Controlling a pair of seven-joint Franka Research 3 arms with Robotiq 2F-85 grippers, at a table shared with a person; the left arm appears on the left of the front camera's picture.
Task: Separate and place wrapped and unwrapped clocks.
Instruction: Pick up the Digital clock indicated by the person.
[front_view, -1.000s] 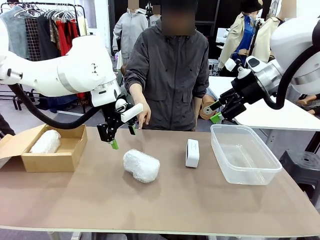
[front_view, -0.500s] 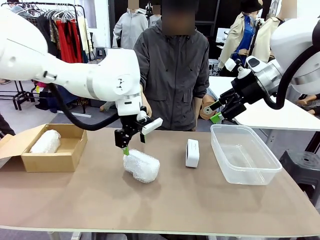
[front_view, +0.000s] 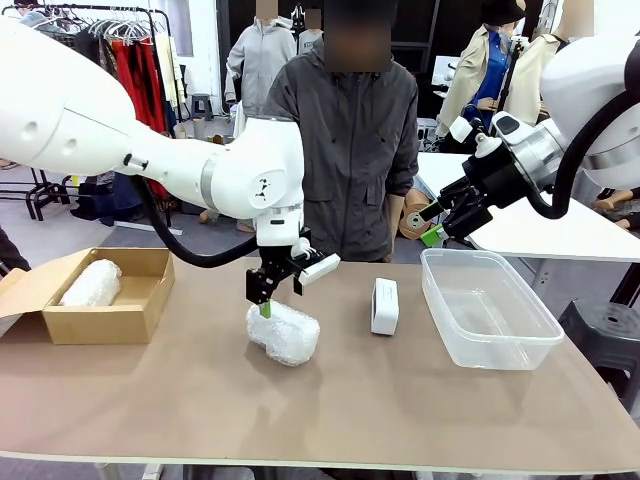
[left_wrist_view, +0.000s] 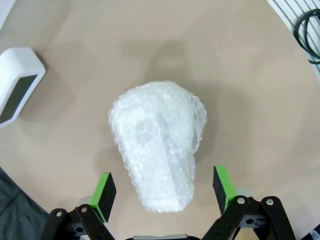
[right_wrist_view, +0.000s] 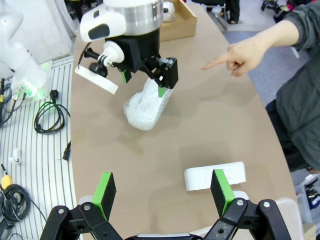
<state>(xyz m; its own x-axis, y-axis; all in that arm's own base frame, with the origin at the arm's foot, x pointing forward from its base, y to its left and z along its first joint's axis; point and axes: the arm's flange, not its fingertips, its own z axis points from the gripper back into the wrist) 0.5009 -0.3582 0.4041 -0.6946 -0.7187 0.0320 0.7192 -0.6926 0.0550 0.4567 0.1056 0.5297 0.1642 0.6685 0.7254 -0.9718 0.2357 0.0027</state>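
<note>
Left hand (left_wrist_view: 161, 186) now rightward, above wrapped clock (front_view: 285, 333), wide open; clock's long axis square to grip line

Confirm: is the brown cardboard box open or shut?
Open: brown cardboard box shows a flap folded out and a white bubble-wrapped lump inside.

One bubble-wrapped clock (front_view: 284, 333) lies on its side at the middle of the desk (front_view: 350, 410). A second wrapped clock (front_view: 90, 283) lies in the open cardboard box (front_view: 120, 322). The bare white clock (front_view: 384, 306) stands upright near the first one.
</note>
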